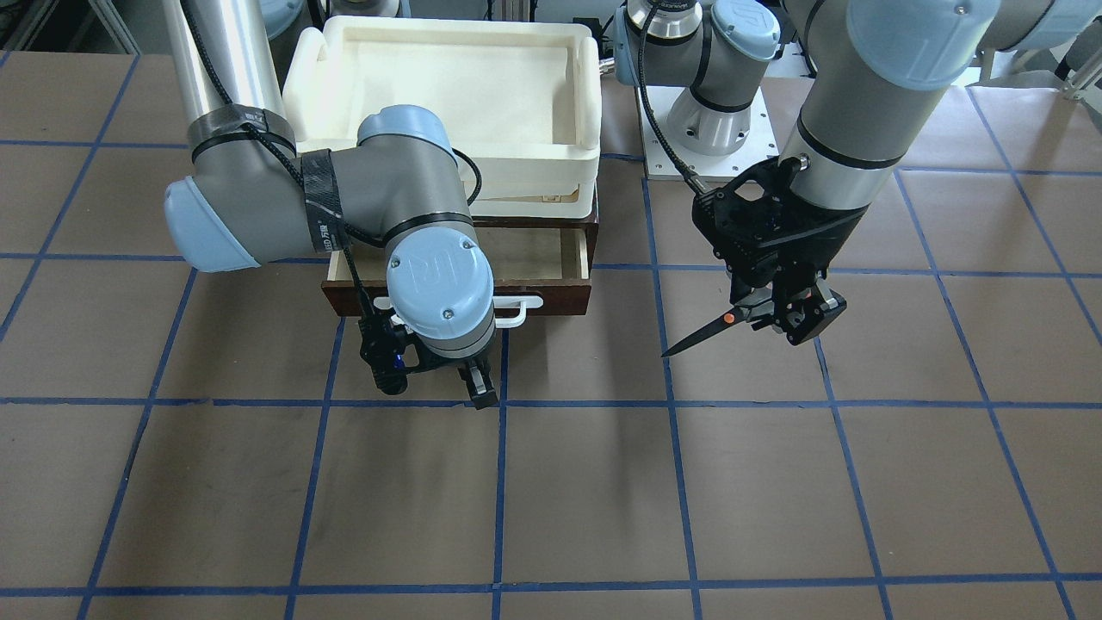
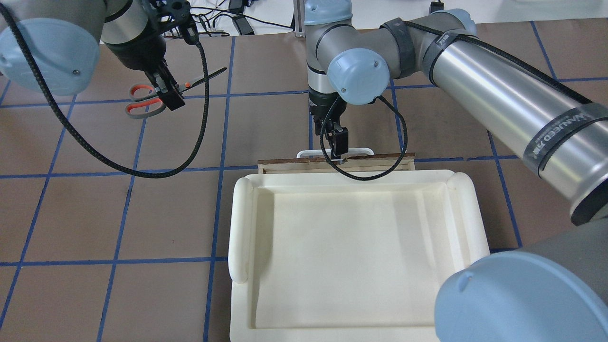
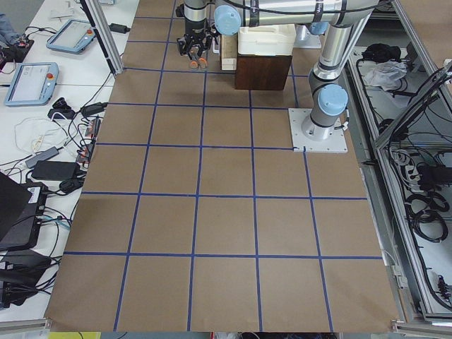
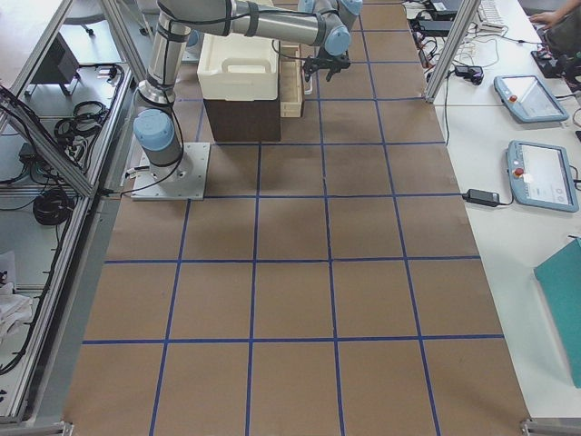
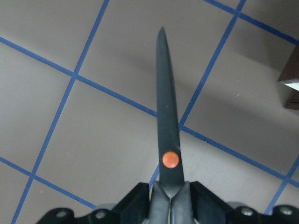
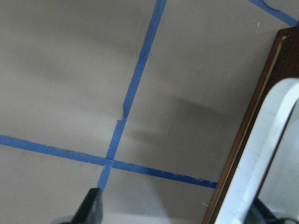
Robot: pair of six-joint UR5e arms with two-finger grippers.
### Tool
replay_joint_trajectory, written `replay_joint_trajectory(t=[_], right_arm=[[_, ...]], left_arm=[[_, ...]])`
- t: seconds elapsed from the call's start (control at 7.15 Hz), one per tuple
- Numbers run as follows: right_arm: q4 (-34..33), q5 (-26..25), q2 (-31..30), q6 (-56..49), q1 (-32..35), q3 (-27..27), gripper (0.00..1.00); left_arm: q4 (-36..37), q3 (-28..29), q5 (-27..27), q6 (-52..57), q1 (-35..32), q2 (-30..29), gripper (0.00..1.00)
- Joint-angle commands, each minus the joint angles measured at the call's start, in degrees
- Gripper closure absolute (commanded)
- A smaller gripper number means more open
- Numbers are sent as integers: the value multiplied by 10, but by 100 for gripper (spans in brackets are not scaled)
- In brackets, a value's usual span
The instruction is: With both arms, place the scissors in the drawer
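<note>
first, nearest the front-facing camera, the right gripper [image 2: 338, 149] hangs in front of the drawer [image 1: 560, 297]. its wrist view shows the two fingers set wide apart. the white handle [image 1: 523, 303] runs just beside one of them with nothing clamped, so it reads as open and empty.

level with it, well off at 3 o'clock in that view, the left gripper [image 5: 170, 207] is closed on the scissors [image 1: 729, 318]. its fingers pinch them between the orange pivot dot and the loops. the blades are closed, and the pair looks to be carried above the counter [image 1: 585, 491], judging by the shadow under it. the long axis runs from 2 o'clock at the loops to 8 o'clock at the tip.

further back, the drawer is pulled partly out, showing a shallow strip of pale interior whose long side runs 3 to 9 o'clock. from the left gripper that opening lies at about 10 o'clock. behind and above it sits the cream tray [image 1: 534, 168].

the right arm is much nearer the drawer, but the left one has the load. the coming move likely turns on carrying the scissors toward 10 o'clock and swinging their axis nearer 3 to 9. the right wrist covers the 9 o'clock half of the strip in this view, so the 3 o'clock end looks the freer target.
</note>
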Motion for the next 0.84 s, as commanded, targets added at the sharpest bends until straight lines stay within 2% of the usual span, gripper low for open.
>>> replay_joint_trajectory(t=[0.0, 0.28, 0.7], right_arm=[[0, 0, 9, -5, -2, -14, 0], [-8, -13, 21, -19, -5, -27, 0], [-10, -14, 26, -32, -15, -39, 0]], left_arm=[[-16, 4, -1, -1, -2, 16, 95], [-35, 3, 3, -2, -2, 6, 95], [-51, 3, 4, -2, -1, 22, 95]])
